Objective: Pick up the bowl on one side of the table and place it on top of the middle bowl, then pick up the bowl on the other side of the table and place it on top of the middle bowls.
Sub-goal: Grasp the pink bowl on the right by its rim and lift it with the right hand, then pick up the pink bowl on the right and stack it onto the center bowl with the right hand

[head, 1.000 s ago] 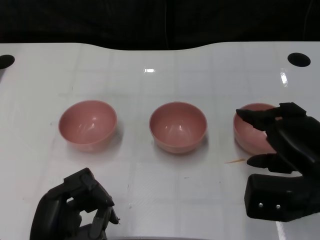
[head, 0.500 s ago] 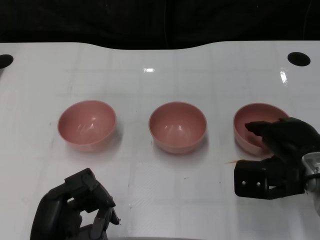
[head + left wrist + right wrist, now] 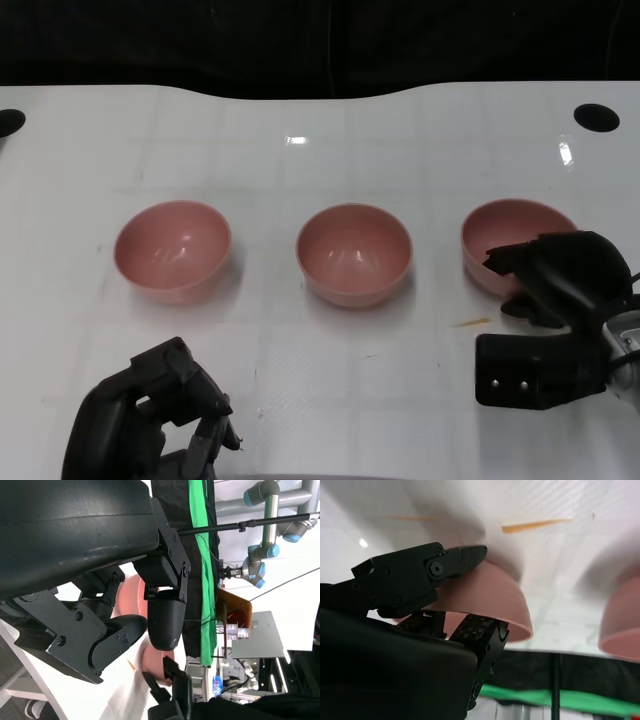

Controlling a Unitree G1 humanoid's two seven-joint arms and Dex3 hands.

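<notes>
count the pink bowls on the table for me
3, in a row on the white table: left bowl, middle bowl, and right bowl, gripped at its rim by the right hand.

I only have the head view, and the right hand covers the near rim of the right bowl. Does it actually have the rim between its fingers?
Observer: Yes. In the right wrist view, the right hand has one finger on the outer wall of the right bowl and another inside, under the rim.
Operator: Is the bowl off the table?
Observer: No. That view shows the bowl's wall against the white table, with no clear gap.
Operator: Anything in the left hand?
Observer: No. In the left wrist view, the left hand has its fingers curled in on nothing.
</notes>
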